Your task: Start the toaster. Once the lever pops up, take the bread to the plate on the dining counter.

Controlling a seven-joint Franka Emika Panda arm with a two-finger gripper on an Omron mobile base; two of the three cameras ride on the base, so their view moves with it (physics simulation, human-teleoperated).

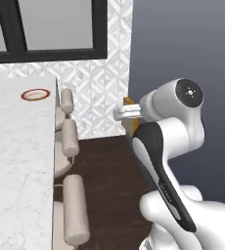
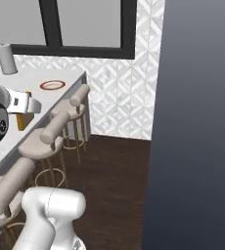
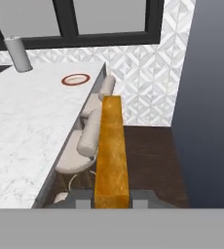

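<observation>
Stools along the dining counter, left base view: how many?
3 beige round stools with cylindrical backrests, in a row under the white marble dining counter edge: far one near the plate end, middle, nearest. More may sit below the frame.

White marble dining counter [image 3: 31, 126] with plate [image 3: 76, 79], perhaps a grey cylinder [image 3: 19, 53].

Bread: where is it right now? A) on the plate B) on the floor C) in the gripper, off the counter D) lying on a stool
C: the bread stands edge-on between the gripper fingertips, while the plate sits bare on the dining counter.
</observation>
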